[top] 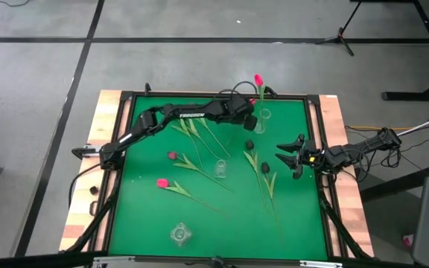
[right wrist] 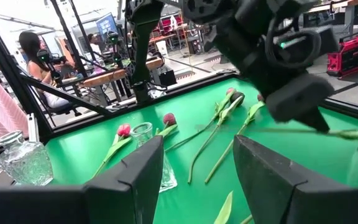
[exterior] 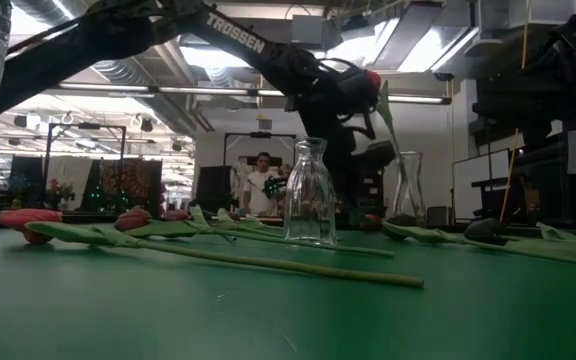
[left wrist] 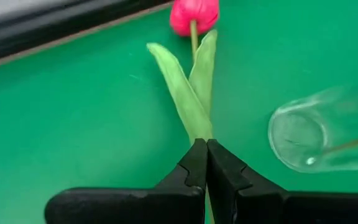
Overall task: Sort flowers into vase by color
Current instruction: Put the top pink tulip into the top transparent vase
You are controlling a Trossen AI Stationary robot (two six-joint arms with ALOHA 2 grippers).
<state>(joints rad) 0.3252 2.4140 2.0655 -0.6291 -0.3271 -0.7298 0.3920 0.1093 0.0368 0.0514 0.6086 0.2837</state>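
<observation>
My left gripper (top: 252, 119) reaches to the table's far side and is shut on a pink-red tulip (top: 258, 79), whose head (exterior: 371, 78) is low, near a clear glass vase (top: 264, 117). A thin stem (left wrist: 352, 144) shows inside that vase. Other flowers lie flat on the green mat: a mauve one (top: 171, 156), a pink-red one (top: 162, 182), two dark ones (top: 249, 144) (top: 264, 167), and more under the left arm (top: 192, 128). My right gripper (top: 281, 153) waits open at the right edge. My left gripper pinches the pink-red tulip between its two fingers at the spot where the two leaves join the stem (left wrist: 200, 132), below the head. The fingers slant down from the near left. Leaves and head (left wrist: 194, 14) stick out past the fingertips, with the head low by the mat's far edge.
A second glass vase (top: 220, 168) stands mid-table and a squat cut-glass one (top: 180, 234) near the front left. A black frame (top: 199, 94) borders the mat. People (right wrist: 33, 62) sit in the room beyond the table.
</observation>
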